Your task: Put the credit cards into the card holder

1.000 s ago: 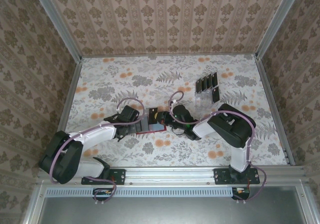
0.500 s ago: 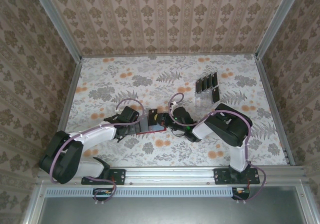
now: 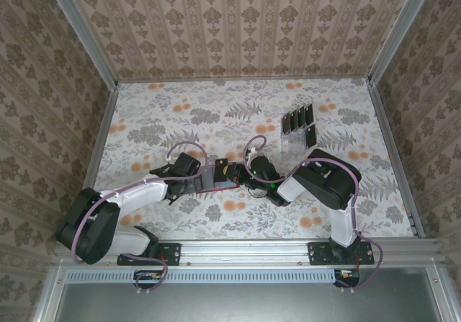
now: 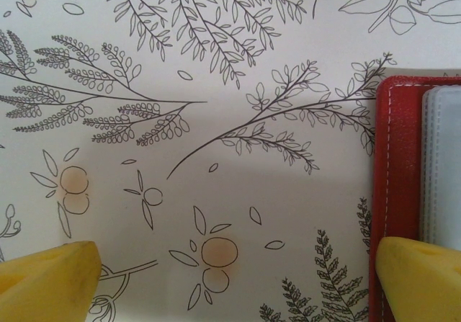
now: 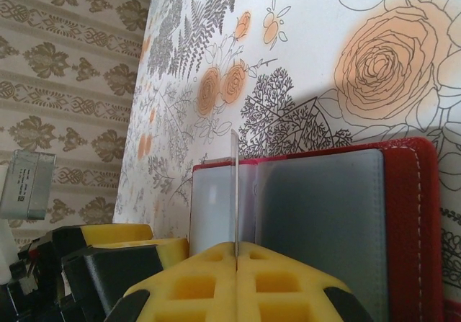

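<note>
The red stitched card holder (image 5: pixel 407 214) lies open, grey sleeves up. The right jaws pinch a credit card (image 5: pixel 235 178) edge-on, lengthwise toward it; the left jaws stand spread.

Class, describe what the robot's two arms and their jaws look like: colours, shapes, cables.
Both the left arm and the right arm have white tubular links between bulky black joint housings, with a lilac cable looping along each. Black base plates fix them to a silver rail. The jaws are yellow and blocky; the right ones show square recesses.
</note>
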`<state>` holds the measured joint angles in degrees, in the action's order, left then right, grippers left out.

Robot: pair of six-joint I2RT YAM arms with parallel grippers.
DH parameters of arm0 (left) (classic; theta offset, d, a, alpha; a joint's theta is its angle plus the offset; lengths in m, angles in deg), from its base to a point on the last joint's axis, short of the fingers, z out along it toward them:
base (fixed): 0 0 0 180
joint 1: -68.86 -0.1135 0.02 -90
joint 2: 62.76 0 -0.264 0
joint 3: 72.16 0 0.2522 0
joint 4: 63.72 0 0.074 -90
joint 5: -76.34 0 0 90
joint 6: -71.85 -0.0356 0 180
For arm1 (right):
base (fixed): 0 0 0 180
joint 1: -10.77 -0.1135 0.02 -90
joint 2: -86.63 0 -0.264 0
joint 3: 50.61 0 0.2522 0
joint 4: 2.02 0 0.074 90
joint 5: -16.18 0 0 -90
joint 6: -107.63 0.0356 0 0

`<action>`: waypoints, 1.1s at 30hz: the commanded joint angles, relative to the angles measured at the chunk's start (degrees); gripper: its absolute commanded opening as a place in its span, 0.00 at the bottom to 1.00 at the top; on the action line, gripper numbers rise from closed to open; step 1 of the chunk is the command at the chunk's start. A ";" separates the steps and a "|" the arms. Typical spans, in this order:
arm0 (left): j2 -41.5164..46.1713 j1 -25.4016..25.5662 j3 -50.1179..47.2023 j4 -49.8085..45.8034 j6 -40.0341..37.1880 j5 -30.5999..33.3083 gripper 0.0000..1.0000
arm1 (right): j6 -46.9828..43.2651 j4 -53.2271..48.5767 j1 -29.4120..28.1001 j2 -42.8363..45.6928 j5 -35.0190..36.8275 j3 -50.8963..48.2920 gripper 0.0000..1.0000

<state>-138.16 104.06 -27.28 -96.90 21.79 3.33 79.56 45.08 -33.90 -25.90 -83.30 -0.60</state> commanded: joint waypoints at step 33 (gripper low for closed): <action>-1.22 0.31 0.09 -2.73 0.65 1.38 1.00 | 3.23 7.95 -0.73 -4.14 -0.54 -3.64 0.00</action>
<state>-138.42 104.13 -27.26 -96.79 21.79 3.35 82.60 52.01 -34.29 -28.72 -83.78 -3.57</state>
